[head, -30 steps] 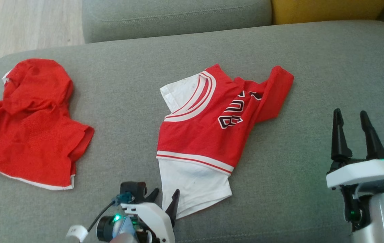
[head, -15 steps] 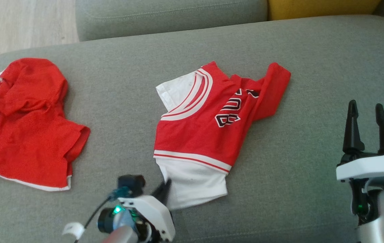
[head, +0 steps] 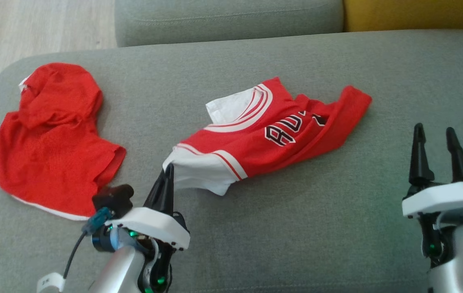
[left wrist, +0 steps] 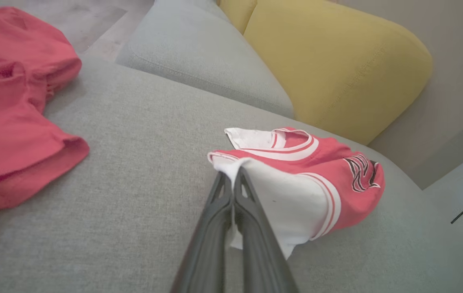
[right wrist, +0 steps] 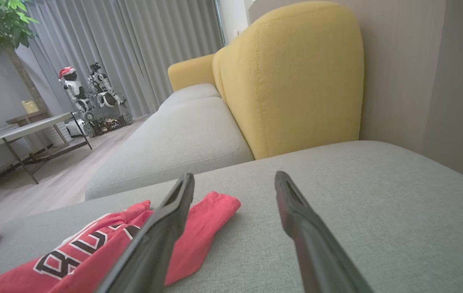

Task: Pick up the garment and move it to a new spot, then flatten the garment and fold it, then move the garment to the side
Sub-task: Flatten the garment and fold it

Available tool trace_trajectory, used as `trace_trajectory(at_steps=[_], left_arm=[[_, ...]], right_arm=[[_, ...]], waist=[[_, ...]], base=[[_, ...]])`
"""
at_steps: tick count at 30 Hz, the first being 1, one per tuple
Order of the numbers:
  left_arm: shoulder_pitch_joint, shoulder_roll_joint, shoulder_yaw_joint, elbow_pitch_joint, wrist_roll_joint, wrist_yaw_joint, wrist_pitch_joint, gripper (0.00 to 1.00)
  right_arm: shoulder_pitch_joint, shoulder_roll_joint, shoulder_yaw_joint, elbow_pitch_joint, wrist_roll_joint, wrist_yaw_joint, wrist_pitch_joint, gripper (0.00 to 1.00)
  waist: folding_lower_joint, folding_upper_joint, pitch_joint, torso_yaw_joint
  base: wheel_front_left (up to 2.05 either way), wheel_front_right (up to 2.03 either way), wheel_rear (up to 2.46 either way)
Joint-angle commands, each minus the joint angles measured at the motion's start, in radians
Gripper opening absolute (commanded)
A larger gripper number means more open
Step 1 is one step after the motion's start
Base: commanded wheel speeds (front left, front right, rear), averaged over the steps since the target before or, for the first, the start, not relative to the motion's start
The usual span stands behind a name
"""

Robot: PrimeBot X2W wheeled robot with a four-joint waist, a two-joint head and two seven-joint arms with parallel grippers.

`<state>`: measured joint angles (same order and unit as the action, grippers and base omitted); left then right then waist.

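Our left gripper [head: 169, 173] is closed tight on a white corner of the jersey [head: 274, 142], and its two fingers stand together with the cloth between the tips. In the left wrist view we see the same grip [left wrist: 231, 179]: the white cloth folds over both tips and hangs down on the right side of the fingers. This corner is raised a little from the sofa [head: 296, 236], and the white part makes a small tent under it. The red part, with its black letters, lies on the seat and stretches away to the right. The jersey is near the middle of the seat. Our right gripper [head: 434, 130] is wide open with nothing between the fingers, and it is over the right side of the seat, well apart from the jersey. In the right wrist view the red end of the jersey [right wrist: 199, 228] lies past the left finger. A red top [head: 52, 150] lies crumpled at the left end of the seat, apart from the jersey. A yellow cushion [head: 410, 14] is behind, at the right.
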<state>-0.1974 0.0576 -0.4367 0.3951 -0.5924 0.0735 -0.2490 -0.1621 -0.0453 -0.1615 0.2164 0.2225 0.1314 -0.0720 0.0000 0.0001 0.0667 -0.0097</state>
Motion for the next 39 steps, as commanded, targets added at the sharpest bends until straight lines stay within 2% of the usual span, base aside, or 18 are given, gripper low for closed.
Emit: trace_trajectory(at_steps=[1,6,14,21,26,27,33,39], left_arm=[[-0.034,0.003,0.04,-0.039,0.01,-0.006,-0.012,0.0],[-0.013,-0.003,0.051,-0.069,0.031,-0.03,-0.013,0.0],[-0.017,-0.007,0.009,-0.073,0.041,-0.077,-0.013,0.0],[-0.05,-0.007,-0.046,-0.077,0.028,-0.101,-0.013,0.0],[-0.071,-0.007,-0.087,-0.083,0.016,-0.104,-0.013,0.0],[-0.077,-0.007,-0.099,-0.087,0.01,-0.103,-0.013,0.0],[-0.087,-0.007,-0.121,-0.084,-0.004,-0.106,-0.013,0.0],[-0.09,-0.007,-0.115,-0.079,-0.01,-0.107,-0.013,0.0]], right_arm=[[-0.055,-0.005,0.027,-0.023,-0.01,-0.001,0.008,1.0],[-0.115,-0.005,0.008,0.029,-0.033,-0.001,0.075,1.0],[-0.299,-0.005,-0.052,0.176,-0.059,-0.001,0.224,1.0],[-0.495,-0.018,-0.139,0.359,-0.149,-0.001,0.366,1.0],[-0.6,-0.047,-0.186,0.482,-0.25,-0.001,0.42,1.0],[-0.628,-0.056,-0.205,0.522,-0.303,-0.001,0.435,1.0],[-0.691,-0.053,-0.256,0.605,-0.402,-0.001,0.443,1.0],[-0.714,-0.044,-0.304,0.659,-0.447,-0.001,0.43,1.0]], waist=[[0.0,-0.0001,0.003,0.007],[0.0,-0.0001,0.023,0.035],[0.0,-0.0001,0.086,0.079],[0.0,-0.0001,0.142,0.124],[0.0,-0.0001,0.165,0.152],[0.0,-0.0001,0.172,0.16],[0.0,-0.0001,0.185,0.174],[0.0,-0.0001,0.188,0.177]], base=[[0.0,0.0,0.0],[0.0,0.0,0.0],[0.0,0.0,0.0],[0.0,0.0,0.0],[0.0,0.0,0.0],[0.0,0.0,0.0],[0.0,0.0,0.0],[0.0,0.0,0.0]])
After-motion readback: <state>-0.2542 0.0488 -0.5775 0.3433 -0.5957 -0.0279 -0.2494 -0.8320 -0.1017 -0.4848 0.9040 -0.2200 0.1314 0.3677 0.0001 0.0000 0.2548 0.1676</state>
